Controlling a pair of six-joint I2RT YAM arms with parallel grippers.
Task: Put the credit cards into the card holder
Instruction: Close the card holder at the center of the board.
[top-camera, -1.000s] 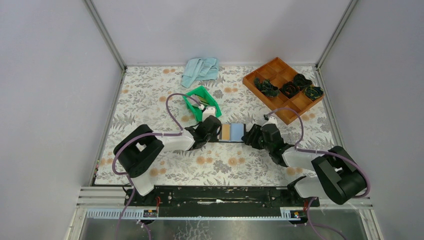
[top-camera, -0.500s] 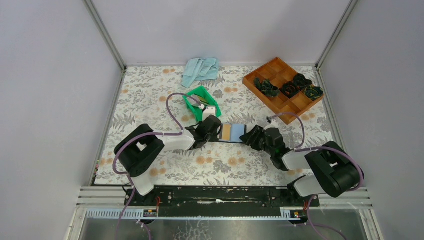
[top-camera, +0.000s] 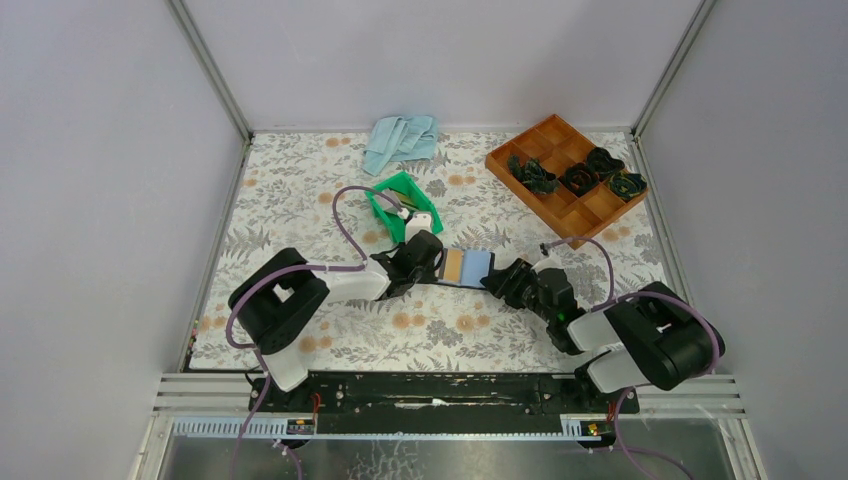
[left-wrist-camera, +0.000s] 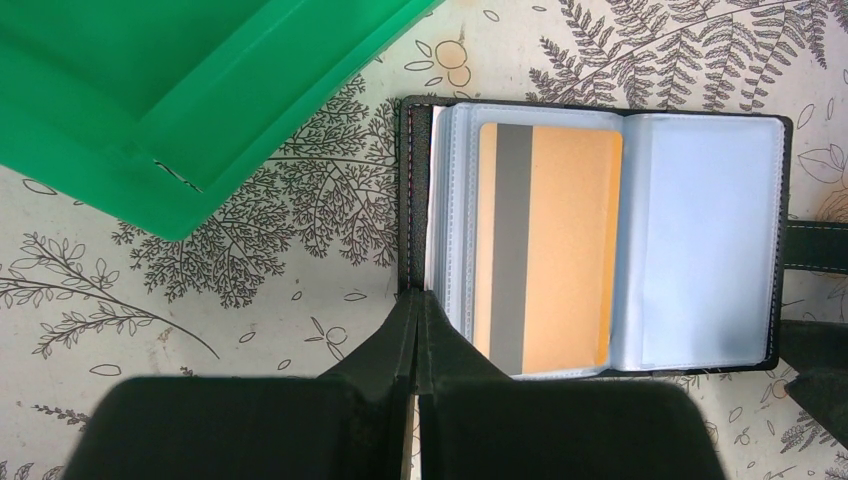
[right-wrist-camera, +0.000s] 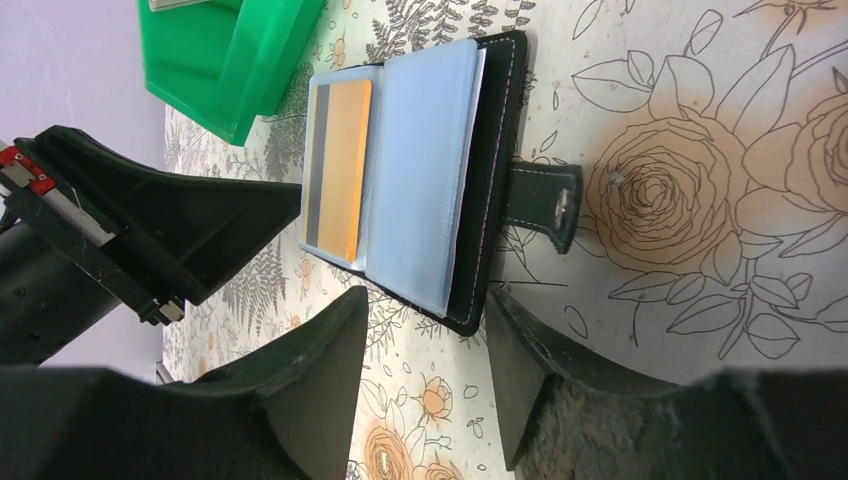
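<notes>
The black card holder (top-camera: 468, 266) lies open on the flowered mat between my grippers. In the left wrist view the card holder (left-wrist-camera: 415, 200) shows an orange credit card (left-wrist-camera: 560, 250) with a grey stripe inside a clear sleeve; the sleeve to its right is empty. My left gripper (left-wrist-camera: 418, 300) is shut, its tips pinching the holder's near left cover edge. My right gripper (right-wrist-camera: 425, 300) is open, its fingers on either side of the holder's (right-wrist-camera: 495, 180) near right corner. The closure tab (right-wrist-camera: 540, 205) sticks out to the right. Pale cards (top-camera: 422, 217) lie in the green bin.
The green bin (top-camera: 392, 203) stands just behind the left gripper and also shows in the left wrist view (left-wrist-camera: 150, 90). A teal cloth (top-camera: 402, 140) lies at the back. A brown compartment tray (top-camera: 575, 210) with dark items stands at the back right.
My right arm has moved and its gripper has slid in toward the holder's right corner. The holder has turned slightly. The left gripper has stayed put.
</notes>
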